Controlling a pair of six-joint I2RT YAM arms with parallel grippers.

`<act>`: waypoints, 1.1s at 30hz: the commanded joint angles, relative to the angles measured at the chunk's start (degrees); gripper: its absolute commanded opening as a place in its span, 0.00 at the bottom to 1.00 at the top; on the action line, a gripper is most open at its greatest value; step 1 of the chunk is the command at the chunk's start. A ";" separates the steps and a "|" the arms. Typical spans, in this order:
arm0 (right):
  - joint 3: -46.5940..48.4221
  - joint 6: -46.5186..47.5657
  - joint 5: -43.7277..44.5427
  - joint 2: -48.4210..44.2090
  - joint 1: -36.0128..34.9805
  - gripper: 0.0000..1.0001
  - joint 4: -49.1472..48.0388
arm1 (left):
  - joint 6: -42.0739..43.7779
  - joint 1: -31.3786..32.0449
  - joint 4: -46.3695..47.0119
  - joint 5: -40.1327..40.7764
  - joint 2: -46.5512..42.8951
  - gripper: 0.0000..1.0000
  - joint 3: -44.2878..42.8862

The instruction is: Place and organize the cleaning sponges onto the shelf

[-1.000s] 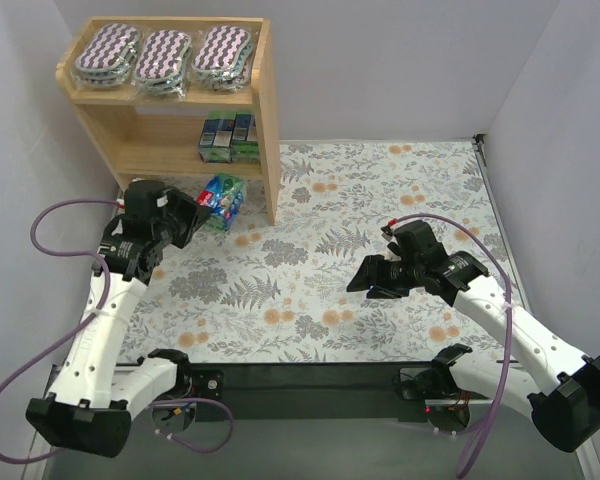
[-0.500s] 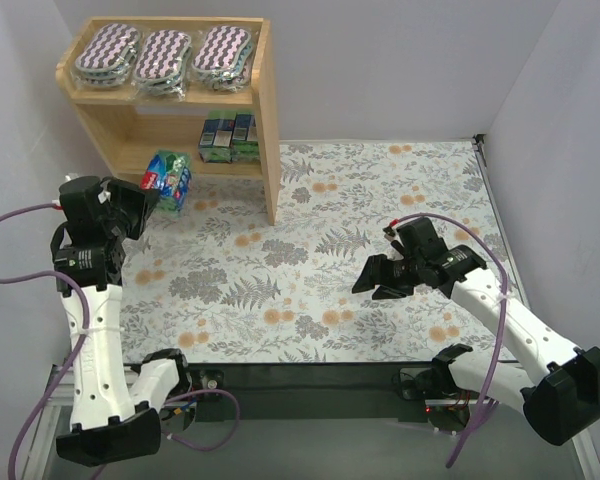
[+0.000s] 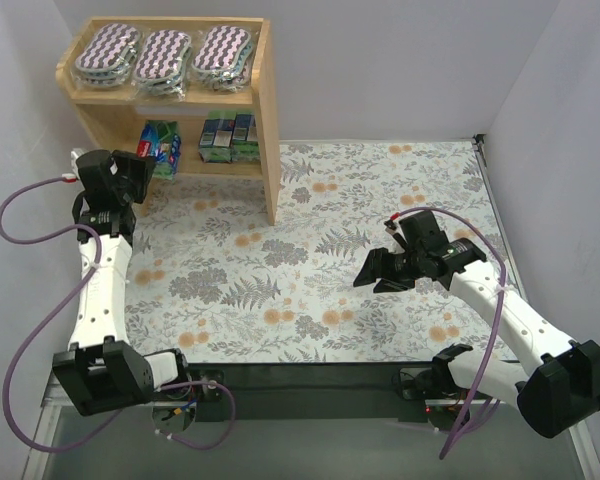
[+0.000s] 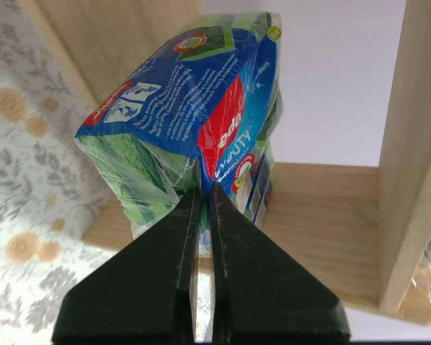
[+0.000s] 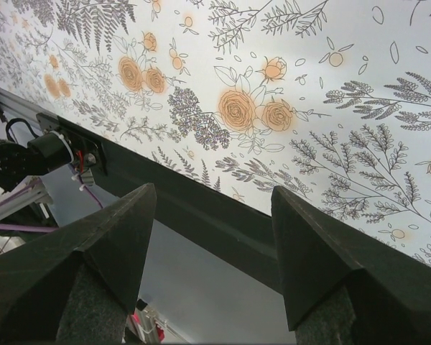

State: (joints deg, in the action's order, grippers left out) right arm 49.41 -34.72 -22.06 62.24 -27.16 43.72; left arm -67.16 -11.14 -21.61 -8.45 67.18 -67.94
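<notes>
Three purple-and-white zigzag sponges (image 3: 162, 58) lie side by side on the top tier of the wooden shelf (image 3: 270, 120). Two blue-and-green sponge packs (image 3: 228, 137) stand on the right of the lower tier. A third blue-and-green pack (image 3: 160, 147) (image 4: 201, 108) hangs at the left of that tier, just above its board (image 4: 330, 237). My left gripper (image 3: 146, 162) (image 4: 205, 188) is shut on the pack's plastic wrap from the left. Over the table's right side my right gripper (image 3: 377, 275) (image 5: 212, 198) is open, with nothing between its fingers.
A floral cloth (image 3: 320, 260) covers the table. White walls close in behind and on both sides. The shelf's left upright (image 4: 416, 144) stands near the held pack. The black front rail (image 5: 201, 215) and cables (image 3: 20, 210) lie by the arm bases.
My left arm carried the blue-and-green pack from in front of the shelf leftward and back, up to the lower tier's left side. My right gripper barely moved and stayed open.
</notes>
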 commanded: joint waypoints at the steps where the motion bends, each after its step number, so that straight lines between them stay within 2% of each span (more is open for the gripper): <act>1: 2.45 1.50 -0.79 -0.01 0.70 0.60 0.13 | -1.92 -0.38 13.77 -2.71 3.39 0.00 0.35; 14: 0.60 0.97 -1.05 -1.33 2.37 0.60 -1.27 | -5.09 -0.20 26.61 -9.74 15.78 0.00 1.24; 19: 0.43 0.97 -1.23 -0.98 2.81 0.60 -1.71 | -4.83 1.73 27.50 -10.01 19.04 0.00 -0.61; 31: 0.42 1.23 -1.67 -0.28 3.69 0.60 -2.59 | -8.17 3.23 27.23 -9.40 19.75 0.00 0.53; 32: 0.51 1.32 -1.67 -0.19 3.78 0.60 -2.59 | -8.25 3.31 27.14 -9.22 19.05 0.05 0.70; 33: 0.60 1.32 -1.58 -0.19 3.78 0.60 -2.50 | -8.34 3.31 26.79 -8.87 18.61 0.22 0.97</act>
State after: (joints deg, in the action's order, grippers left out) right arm 49.39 -34.22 -22.87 62.19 -23.73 42.92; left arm -74.56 -8.47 5.26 -17.54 87.85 -66.89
